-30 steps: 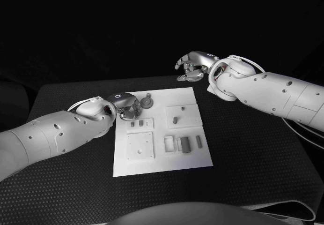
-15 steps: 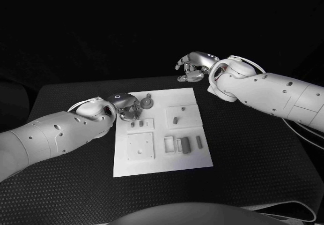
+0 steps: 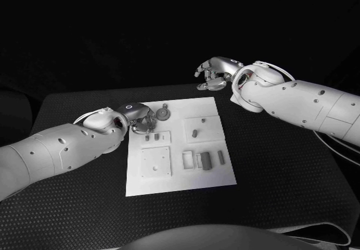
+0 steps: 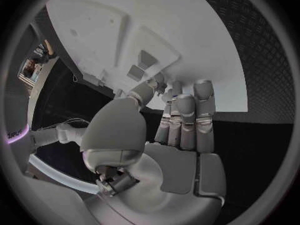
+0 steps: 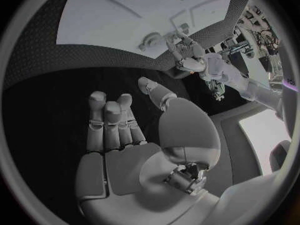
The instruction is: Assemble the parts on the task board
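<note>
The white task board [image 3: 180, 182] lies mid-table, also seen in the wrist views [image 4: 181, 30] [image 5: 100, 15]. My left hand [image 3: 140, 120] [image 4: 175, 135] [image 5: 186, 54] hangs over the board's far left corner, fingers pointing down and tips close to the thumb. Whether anything is pinched there is hidden. A round grey part [image 3: 164, 112] [image 5: 152, 40] sits just right of that hand. Small parts [image 3: 152, 138] lie in a recessed block below it, and several bar-shaped parts [image 3: 204, 159] lie at the right. My right hand [image 3: 214, 73] [image 5: 125, 145] hovers beyond the board's far edge, fingers loosely curled and holding nothing.
A square plate with holes [image 3: 156, 161] sits on the board's left half and another raised square [image 3: 201, 129] carries a short peg. The black textured table [image 3: 285, 172] extends on both sides of the board.
My left hand has edged slightly left and away from the round part. The right hand and the parts have not moved.
</note>
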Controlling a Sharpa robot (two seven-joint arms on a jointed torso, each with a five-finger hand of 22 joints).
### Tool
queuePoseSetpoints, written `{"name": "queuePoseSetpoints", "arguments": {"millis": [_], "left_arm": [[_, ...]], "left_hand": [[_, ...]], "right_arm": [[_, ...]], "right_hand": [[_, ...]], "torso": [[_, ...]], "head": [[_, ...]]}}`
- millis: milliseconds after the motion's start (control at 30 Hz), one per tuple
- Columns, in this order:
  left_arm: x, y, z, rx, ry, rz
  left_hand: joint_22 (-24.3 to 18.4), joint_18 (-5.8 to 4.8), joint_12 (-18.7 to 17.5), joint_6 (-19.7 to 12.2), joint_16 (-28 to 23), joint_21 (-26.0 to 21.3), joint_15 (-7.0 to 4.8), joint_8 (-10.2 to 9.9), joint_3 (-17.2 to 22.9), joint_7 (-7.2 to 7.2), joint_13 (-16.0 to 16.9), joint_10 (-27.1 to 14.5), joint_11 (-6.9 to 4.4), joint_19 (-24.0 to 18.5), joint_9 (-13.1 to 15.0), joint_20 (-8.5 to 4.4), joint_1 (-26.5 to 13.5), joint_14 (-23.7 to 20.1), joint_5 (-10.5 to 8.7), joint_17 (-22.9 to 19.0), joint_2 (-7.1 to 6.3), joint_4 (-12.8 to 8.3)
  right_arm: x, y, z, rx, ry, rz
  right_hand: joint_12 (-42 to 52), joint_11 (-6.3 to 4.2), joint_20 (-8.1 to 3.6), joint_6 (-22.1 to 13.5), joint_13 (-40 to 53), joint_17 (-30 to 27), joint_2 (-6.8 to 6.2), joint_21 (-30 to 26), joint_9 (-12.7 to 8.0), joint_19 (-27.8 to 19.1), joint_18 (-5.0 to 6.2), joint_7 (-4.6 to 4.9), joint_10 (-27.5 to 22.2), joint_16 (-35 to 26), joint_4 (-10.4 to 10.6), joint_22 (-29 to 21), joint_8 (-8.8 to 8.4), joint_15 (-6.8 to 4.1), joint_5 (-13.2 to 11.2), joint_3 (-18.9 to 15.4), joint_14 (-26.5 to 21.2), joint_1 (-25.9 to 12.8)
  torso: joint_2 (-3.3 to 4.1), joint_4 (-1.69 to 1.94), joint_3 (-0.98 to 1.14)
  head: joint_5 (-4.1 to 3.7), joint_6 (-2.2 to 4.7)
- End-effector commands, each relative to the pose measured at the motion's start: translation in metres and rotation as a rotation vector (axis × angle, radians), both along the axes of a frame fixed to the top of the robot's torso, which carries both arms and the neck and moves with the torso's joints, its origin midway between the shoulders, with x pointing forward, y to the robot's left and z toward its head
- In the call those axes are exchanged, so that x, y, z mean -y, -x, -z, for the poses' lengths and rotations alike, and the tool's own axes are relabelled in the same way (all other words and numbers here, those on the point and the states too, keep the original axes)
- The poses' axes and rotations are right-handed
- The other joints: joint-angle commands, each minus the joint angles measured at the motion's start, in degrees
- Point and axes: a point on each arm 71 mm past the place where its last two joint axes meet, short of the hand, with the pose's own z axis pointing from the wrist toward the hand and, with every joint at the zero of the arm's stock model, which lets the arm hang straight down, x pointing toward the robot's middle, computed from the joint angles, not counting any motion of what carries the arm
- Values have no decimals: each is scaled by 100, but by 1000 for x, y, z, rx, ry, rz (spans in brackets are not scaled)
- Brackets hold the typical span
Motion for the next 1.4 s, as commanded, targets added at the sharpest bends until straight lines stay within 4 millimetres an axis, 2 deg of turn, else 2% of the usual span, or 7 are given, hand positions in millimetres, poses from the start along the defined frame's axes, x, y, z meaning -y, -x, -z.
{"name": "queuePoseSetpoints", "arguments": {"millis": [33, 433, 600, 900, 1133, 1200, 1400], "left_arm": [[-3, 0, 0, 5, 3, -11], [-23, 0, -2, 17, -3, -40], [-40, 1, -6, 21, 22, -71], [-61, -4, -32, 50, 181, -129], [-80, -3, -50, 69, 307, -194], [-85, -5, -56, 48, 379, -231], [-106, -5, -62, -99, 655, -388]], "left_hand": [[90, 529, -34, -21, -6, -21, -19, -17, -38, -3, 12, 125, 125, 9, -1, -47, -11, 1, 13, -7, -57, -1], [92, 531, -50, 0, -6, -27, -20, 7, -45, 2, 41, 125, 124, 9, 11, -49, 12, -3, 52, -8, -53, -5], [89, 521, -131, 81, -30, -62, 16, 66, -44, 123, 58, 22, 162, -39, 34, -27, 28, -57, 49, -17, -75, -2], [93, 531, -167, 133, -27, -79, 37, 109, 6, 159, 97, -3, 183, -51, 47, -3, 90, -82, 58, -16, -45, 5], [85, 527, -195, 144, -74, -116, 58, 122, 31, 205, 130, -22, 203, -87, 47, 21, 45, -131, 64, -42, -48, 26], [65, 516, -217, 168, -141, -170, 74, 139, 45, 205, 139, -49, 216, -153, 53, 42, 23, -197, 55, -74, -68, 28], [-7, 480, -251, 191, -326, -329, 90, 170, 60, 198, 193, -68, 231, -273, 64, 74, -79, -303, -131, -166, -27, 50]], "right_arm": [[1, 0, 0, 3, 3, -4], [5, -1, 0, 7, 4, 4], [9, -1, 0, 15, 2, 7], [18, 0, 0, 31, -2, 18], [25, 6, 13, 26, -28, 19], [26, 7, 16, 24, -32, 19], [30, 16, 32, -1, -37, 14]], "right_hand": [[19, 20, -22, -70, -8, -7, 22, -28, -8, -4, 137, 187, -16, 1, -10, 50, 16, 32, 3, -23, -19, -1], [20, 20, -22, -71, -9, -8, 23, -29, -10, -4, 137, 188, -16, 1, -10, 50, 16, 32, 3, -23, -19, 0], [20, 20, -23, -70, -9, -8, 26, -29, -10, -3, 137, 187, -15, 1, -11, 50, 17, 32, 3, -21, -19, 2], [-61, 14, -10, -43, -68, -74, 20, -73, -14, -41, 137, 181, -53, -98, -26, 35, 46, 26, 4, -6, -53, 11], [-288, -14, 25, 31, -278, -218, 5, -167, -7, -93, 137, 153, -33, -266, -39, -4, 113, -2, 3, 7, -55, 15], [-327, -18, 32, 45, -314, -242, 2, -189, -4, -102, 137, 149, -34, -296, -37, -14, 126, -6, 4, 11, -61, 17], [-486, -32, 50, 80, -469, -304, -16, -238, 3, -111, 137, 134, -22, -367, -40, -36, 161, -20, 3, 19, -69, 37]], "torso": [[2, 6, -6], [-1, -1, -7], [-2, 4, -6], [-3, 9, -5], [-15, -7, -9], [-20, -4, 1], [-23, 8, 7]], "head": [[3, -2], [6, 0], [-1, 11], [4, 46], [29, 160], [29, 179], [38, 244]]}}
